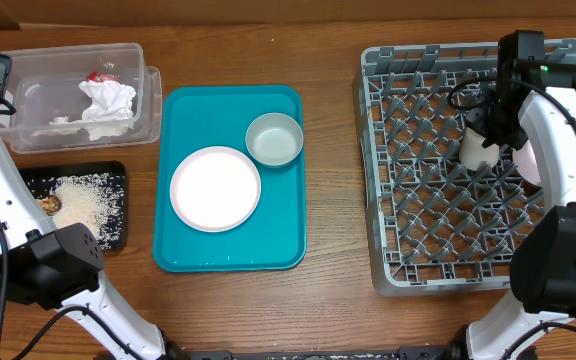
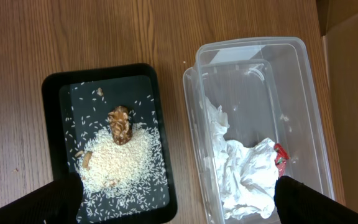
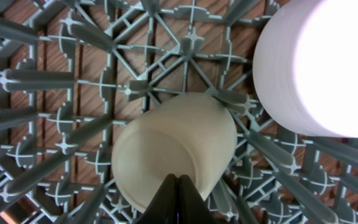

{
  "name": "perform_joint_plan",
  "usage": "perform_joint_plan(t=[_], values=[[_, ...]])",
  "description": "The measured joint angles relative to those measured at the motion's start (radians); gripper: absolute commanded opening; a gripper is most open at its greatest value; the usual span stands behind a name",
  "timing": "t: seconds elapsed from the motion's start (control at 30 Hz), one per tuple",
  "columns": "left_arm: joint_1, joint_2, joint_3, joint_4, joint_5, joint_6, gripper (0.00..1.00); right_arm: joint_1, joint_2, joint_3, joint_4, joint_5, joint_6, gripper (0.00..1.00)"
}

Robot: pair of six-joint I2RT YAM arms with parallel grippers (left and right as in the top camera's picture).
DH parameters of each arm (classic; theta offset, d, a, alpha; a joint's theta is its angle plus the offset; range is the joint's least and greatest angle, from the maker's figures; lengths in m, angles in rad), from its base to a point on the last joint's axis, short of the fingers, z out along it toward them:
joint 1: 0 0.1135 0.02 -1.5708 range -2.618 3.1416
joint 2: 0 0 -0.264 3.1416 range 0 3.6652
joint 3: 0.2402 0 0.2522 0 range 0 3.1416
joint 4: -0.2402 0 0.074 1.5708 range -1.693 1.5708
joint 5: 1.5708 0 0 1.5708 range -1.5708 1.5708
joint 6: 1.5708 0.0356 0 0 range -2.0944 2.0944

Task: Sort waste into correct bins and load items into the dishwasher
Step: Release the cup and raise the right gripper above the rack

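My right gripper (image 3: 177, 180) is shut and empty, just above a cream cup (image 3: 179, 143) that lies among the prongs of the grey dishwasher rack (image 3: 55, 81). The overhead view shows that cup (image 1: 480, 150) in the upper right of the rack (image 1: 408, 200). A white plate (image 1: 215, 188) and a pale green bowl (image 1: 274, 139) sit on the teal tray (image 1: 183, 250). My left gripper (image 2: 179, 199) is open and empty, high above the black tray (image 2: 58, 99) of rice and food scraps and the clear bin (image 2: 303, 93) holding crumpled tissue (image 2: 247, 168).
A large white rounded dish (image 3: 316, 68) stands in the rack right beside the cup. The clear bin (image 1: 28, 75) and the black tray (image 1: 108, 175) are at the table's left. Bare wood lies between the teal tray and the rack.
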Motion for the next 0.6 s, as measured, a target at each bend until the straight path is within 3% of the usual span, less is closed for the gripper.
perform_joint_plan(t=[0.6], values=[[0.000, 0.000, 0.000, 0.000, 0.000, 0.000, 1.00, 0.006, -0.008, 0.010, -0.141, 0.089, 0.051, 0.04]])
